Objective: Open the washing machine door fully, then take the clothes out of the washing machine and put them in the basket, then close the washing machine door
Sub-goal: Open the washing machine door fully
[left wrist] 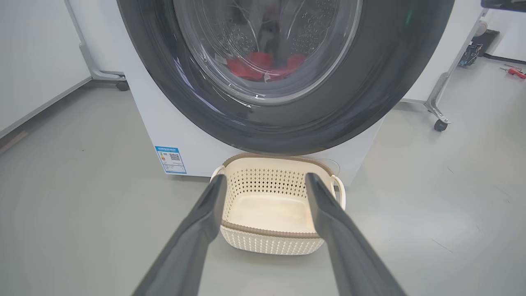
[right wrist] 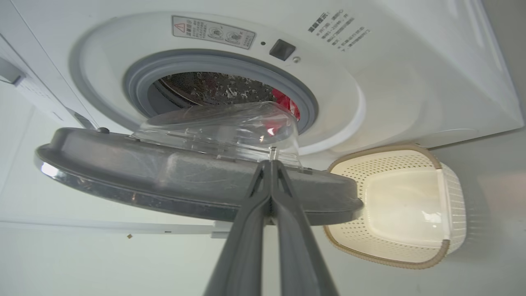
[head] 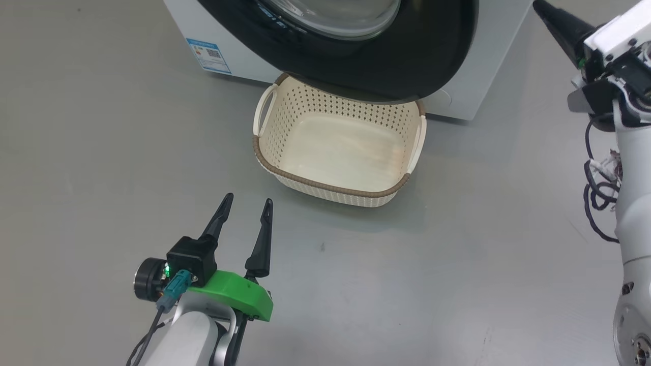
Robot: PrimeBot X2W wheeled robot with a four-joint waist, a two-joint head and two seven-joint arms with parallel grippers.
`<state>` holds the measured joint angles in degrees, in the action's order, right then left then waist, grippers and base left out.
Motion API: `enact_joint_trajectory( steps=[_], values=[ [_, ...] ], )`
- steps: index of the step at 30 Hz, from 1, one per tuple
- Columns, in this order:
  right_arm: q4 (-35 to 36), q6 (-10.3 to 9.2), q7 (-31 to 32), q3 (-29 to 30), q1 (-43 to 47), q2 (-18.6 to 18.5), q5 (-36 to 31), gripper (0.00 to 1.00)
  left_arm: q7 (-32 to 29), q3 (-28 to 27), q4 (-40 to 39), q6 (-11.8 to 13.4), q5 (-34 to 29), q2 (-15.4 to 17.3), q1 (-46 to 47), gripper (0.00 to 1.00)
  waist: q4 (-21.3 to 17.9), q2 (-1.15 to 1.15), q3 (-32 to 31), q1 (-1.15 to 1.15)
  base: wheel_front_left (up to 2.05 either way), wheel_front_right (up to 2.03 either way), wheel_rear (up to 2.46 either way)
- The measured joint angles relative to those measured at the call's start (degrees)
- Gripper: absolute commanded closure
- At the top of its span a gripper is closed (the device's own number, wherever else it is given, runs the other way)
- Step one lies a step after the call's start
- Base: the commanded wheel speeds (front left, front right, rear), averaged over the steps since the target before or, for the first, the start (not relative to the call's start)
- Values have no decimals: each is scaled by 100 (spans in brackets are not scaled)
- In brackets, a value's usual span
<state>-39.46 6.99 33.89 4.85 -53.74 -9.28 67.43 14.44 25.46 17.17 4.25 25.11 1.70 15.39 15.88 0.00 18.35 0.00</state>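
Observation:
The washing machine [head: 488,76] stands at the top of the head view. Its door [head: 432,51] is part open, and the glossy black rim overhangs the back of the basket [head: 325,185], which sits on the floor with nothing in it. In the right wrist view my right gripper [right wrist: 271,163] is shut, its tips short of the inner face of the door [right wrist: 164,181] beside the clear glass bowl. Red clothes [right wrist: 287,102] lie in the steel drum and also show through the glass [left wrist: 263,65]. My left gripper [head: 248,202] is held open well above the floor, short of the basket [left wrist: 267,235].
A blue label sticker [head: 208,55] marks the machine's lower left front. Wheeled frame legs [left wrist: 439,123] stand on the floor beside the machine, and a small red tool [left wrist: 513,72] lies far off. Bare grey floor [head: 101,152] lies left of the basket.

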Motion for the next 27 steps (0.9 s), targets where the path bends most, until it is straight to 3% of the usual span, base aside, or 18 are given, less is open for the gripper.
enact_joint_trajectory(
  steps=[7,15,27],
  values=[
    [669,45,-622,-761,778,-190,-965,100,0,-141,51,-3,-131,5,-128,0,-249,0,-266,0,0,0,0],
    [2126,42,-1549,-1764,1505,-368,-1682,100,0,-248,85,-52,-218,18,-309,0,-498,0,-545,0,0,0,0],
    [2537,42,-3120,-2140,2898,-878,-3070,100,0,-392,81,-57,-253,25,-514,0,-686,0,-831,0,0,0,0]
  ],
)
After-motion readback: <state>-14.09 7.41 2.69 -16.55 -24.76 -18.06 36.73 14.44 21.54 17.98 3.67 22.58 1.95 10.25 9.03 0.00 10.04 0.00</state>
